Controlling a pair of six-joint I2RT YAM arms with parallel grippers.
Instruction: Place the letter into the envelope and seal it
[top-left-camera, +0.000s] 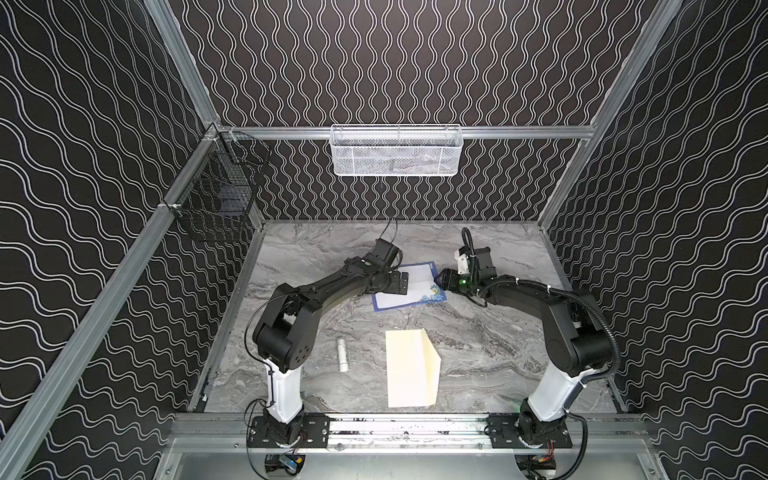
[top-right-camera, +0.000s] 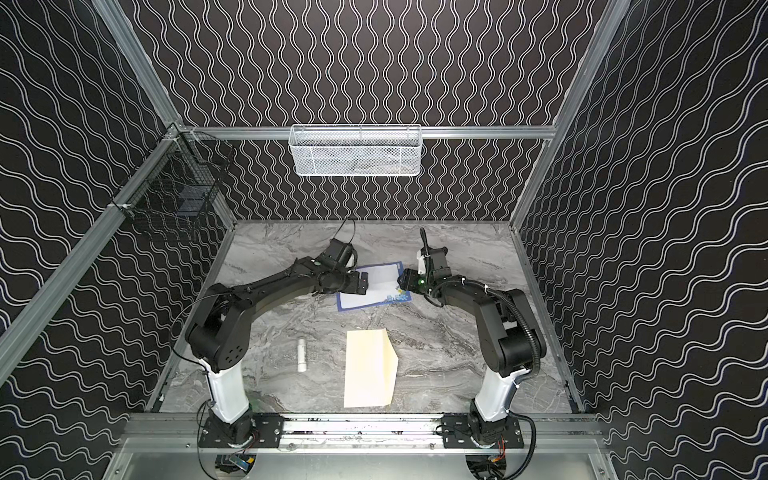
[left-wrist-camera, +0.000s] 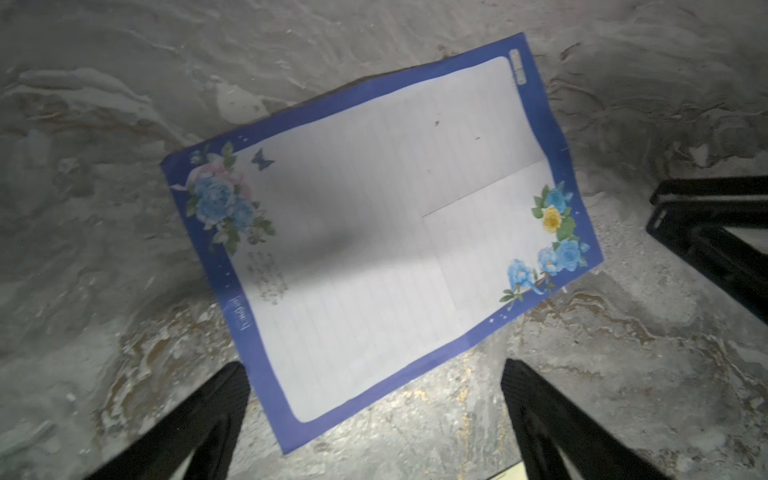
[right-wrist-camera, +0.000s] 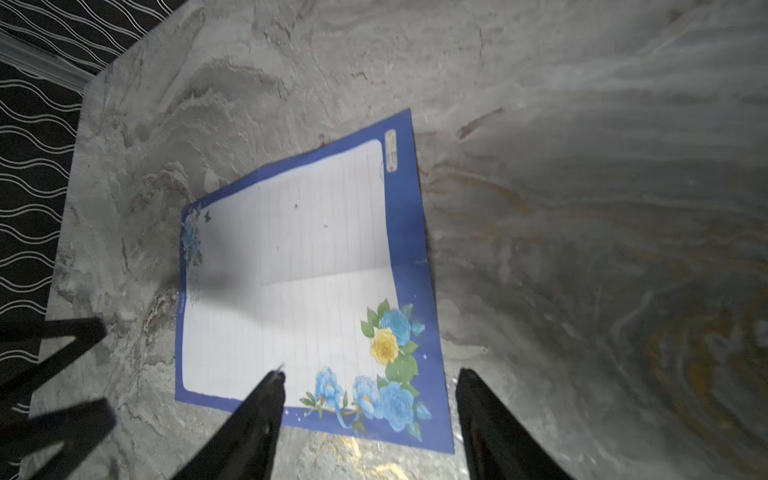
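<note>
Letter (left-wrist-camera: 374, 232) lies flat and unfolded on the marble table (top-left-camera: 316, 249), directly beneath both tools. Left gripper (left-wrist-camera: 374, 368): jaws spread wide with nothing pinched, standing over one blue-bordered edge. Right gripper (right-wrist-camera: 372, 372): jaws apart and empty, over the opposite corner with the blue and yellow flowers. I cannot tell whether a fingertip touches the paper. I see the envelope (top-left-camera: 411, 370) well apart from both grippers, back toward the arm bases. A white cylinder (top-left-camera: 343, 354) lies near it on the left-arm side.
</note>
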